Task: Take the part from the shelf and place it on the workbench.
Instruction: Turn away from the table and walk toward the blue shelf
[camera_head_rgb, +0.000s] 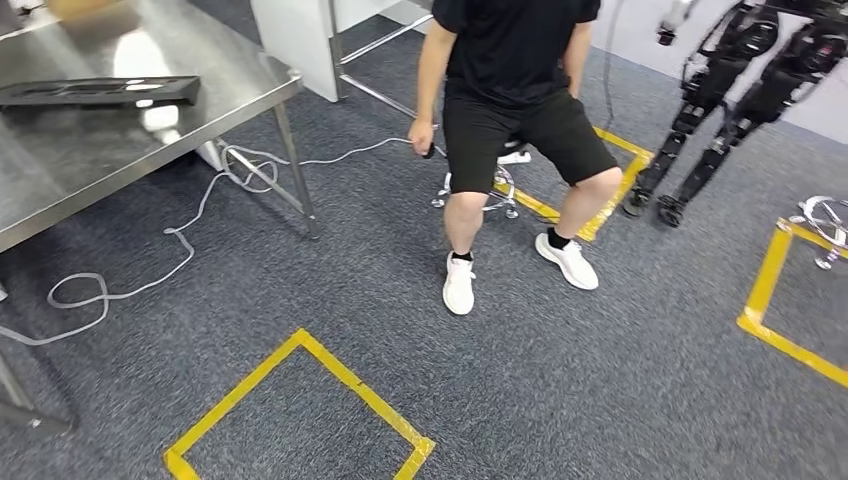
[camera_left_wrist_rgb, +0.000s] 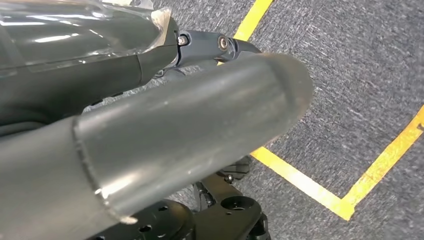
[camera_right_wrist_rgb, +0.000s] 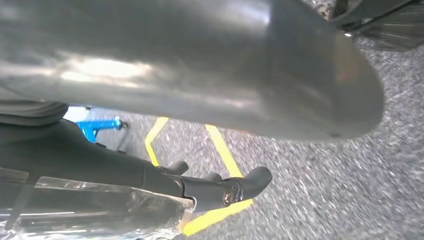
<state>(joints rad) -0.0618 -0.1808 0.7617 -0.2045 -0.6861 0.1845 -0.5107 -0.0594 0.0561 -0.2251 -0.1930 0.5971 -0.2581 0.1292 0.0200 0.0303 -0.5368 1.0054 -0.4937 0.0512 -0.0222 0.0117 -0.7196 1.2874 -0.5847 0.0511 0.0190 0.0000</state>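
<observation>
A flat black part (camera_head_rgb: 100, 90) lies on the steel workbench (camera_head_rgb: 60, 170) at the far left of the head view. In the left wrist view my left hand (camera_left_wrist_rgb: 175, 125) hangs over grey carpet, its thick thumb apart from the dark fingers (camera_left_wrist_rgb: 220, 42), which stretch out straight with nothing in them. In the right wrist view my right hand (camera_right_wrist_rgb: 200, 75) hangs the same way. Its fingers (camera_right_wrist_rgb: 240, 187) are extended and its thumb is apart from them, and nothing is held.
A person (camera_head_rgb: 510, 110) in black with white shoes sits in the middle, on a stool. A white cable (camera_head_rgb: 190, 240) loops on the carpet by the bench leg (camera_head_rgb: 297, 175). Yellow tape squares (camera_head_rgb: 300, 400) mark the floor. Another robot (camera_head_rgb: 730, 100) stands far right.
</observation>
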